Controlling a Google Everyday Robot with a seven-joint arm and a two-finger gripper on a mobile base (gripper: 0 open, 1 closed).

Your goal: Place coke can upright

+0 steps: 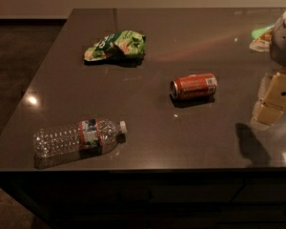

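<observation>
The coke can [193, 86], red-orange with silver ends and a white label patch, lies on its side near the middle of the dark table [148, 142], its silver end facing left. My gripper [274, 99] is at the right edge of the view, above the table and well to the right of the can, with its cream-coloured fingers [280, 92] pointing down. It holds nothing that I can see. Its shadow falls on the table below it.
A clear plastic water bottle [76, 136] with a red label lies on its side at the front left. A crumpled green chip bag [116, 46] lies at the back left. A green and pale item [263, 36] sits at the far right. The table's front edge is near.
</observation>
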